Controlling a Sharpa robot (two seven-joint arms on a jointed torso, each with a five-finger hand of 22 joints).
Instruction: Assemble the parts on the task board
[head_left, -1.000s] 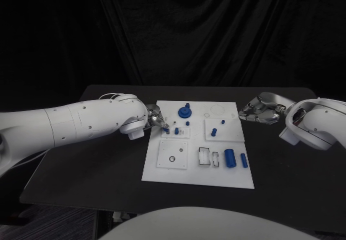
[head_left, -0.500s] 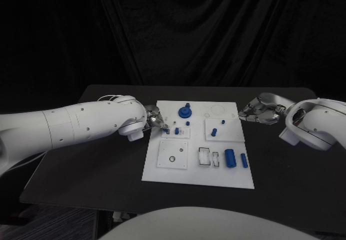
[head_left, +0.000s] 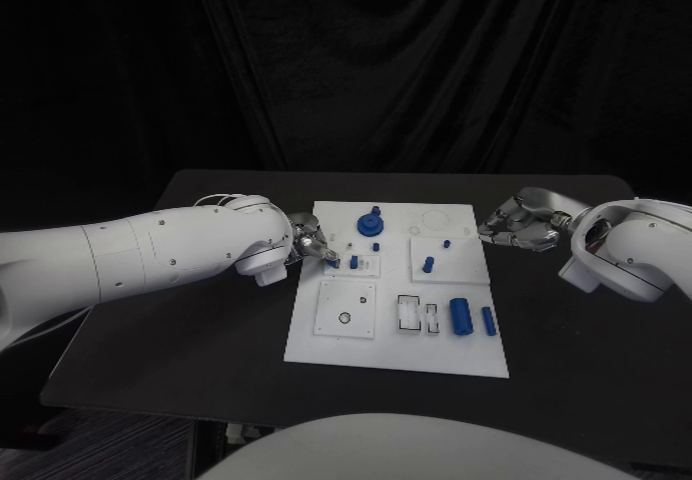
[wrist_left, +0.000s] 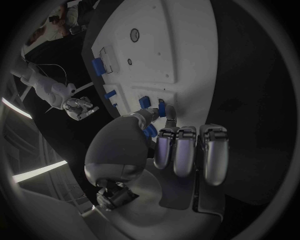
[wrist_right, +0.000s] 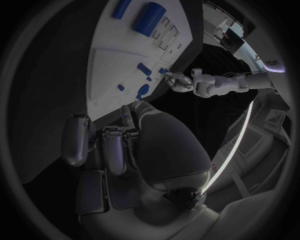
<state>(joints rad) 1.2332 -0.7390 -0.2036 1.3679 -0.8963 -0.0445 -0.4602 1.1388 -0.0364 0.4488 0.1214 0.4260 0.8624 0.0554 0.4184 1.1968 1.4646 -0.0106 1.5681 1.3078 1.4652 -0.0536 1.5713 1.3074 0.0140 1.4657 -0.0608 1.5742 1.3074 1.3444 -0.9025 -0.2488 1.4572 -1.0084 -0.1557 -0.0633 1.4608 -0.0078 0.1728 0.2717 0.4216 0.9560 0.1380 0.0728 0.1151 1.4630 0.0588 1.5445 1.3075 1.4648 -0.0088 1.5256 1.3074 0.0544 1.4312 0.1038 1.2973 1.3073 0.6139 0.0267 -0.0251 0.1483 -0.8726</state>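
Left hand (head_left: 315, 244) sits at the left edge of the task board (head_left: 346, 345), fingertips (wrist_left: 170, 119) on a small blue peg (wrist_left: 162, 107) in the narrow oblong plate right in front of it; fingers curled, thumb and a finger seem to pinch the peg (contact is partly hidden in the wrist view). Second blue peg (head_left: 353, 262) stands just beside. Beyond the hand, a blue knob (head_left: 369, 223). Right hand (head_left: 516, 223) hovers off the board's opposite edge over the black bench (head_left: 173, 340), fingers curled in, holding nothing. Near it on the board: short blue pin (head_left: 428, 264); farther off, large blue cylinder (head_left: 460, 315) and slim blue rod (head_left: 489, 321).
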